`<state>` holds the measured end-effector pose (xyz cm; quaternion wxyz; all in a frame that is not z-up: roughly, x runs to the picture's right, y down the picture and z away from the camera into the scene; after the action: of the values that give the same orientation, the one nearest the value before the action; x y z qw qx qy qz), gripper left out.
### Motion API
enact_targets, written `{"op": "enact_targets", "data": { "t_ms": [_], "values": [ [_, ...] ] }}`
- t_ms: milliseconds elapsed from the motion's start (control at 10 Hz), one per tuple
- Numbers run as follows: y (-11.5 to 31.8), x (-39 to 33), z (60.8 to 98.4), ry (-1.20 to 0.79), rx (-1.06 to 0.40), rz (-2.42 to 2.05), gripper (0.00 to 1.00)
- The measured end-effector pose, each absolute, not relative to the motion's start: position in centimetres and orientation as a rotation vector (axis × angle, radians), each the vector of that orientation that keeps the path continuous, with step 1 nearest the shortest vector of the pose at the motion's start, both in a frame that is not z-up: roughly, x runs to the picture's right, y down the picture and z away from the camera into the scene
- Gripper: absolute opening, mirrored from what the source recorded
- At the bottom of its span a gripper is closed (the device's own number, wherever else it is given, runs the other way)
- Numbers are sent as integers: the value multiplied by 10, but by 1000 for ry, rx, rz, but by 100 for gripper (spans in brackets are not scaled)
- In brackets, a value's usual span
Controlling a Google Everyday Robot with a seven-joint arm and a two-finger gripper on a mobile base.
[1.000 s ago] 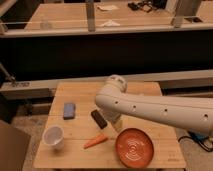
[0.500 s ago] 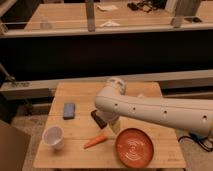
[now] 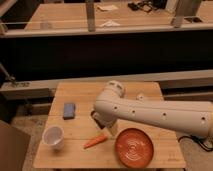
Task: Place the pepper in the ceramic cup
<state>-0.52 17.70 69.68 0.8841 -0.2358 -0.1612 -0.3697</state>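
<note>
The slim orange pepper (image 3: 96, 141) lies on the wooden table (image 3: 80, 95), near the front middle, pointed end to the left. The white ceramic cup (image 3: 53, 137) stands upright at the front left of the table, a hand's width left of the pepper. My gripper (image 3: 106, 125) hangs from the white arm (image 3: 150, 112) just above and right of the pepper's thick end; it looks close to it but I cannot tell whether it touches.
A round orange plate (image 3: 134, 147) lies at the front right, next to the pepper. A blue rectangular object (image 3: 69, 110) lies at the left middle. A small white thing (image 3: 140, 96) sits behind the arm. A dark railing and benches stand beyond the table.
The arm has shifted a little lower and left, bringing the gripper closer to the pepper. Pepper, cup and plate have not moved.
</note>
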Motion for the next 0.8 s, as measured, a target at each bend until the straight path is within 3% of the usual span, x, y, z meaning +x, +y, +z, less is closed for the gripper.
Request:
{"op": "enact_targets", "data": {
  "t_ms": [800],
  "values": [
    [194,-19,707,-396,-461,-796,80]
  ]
}}
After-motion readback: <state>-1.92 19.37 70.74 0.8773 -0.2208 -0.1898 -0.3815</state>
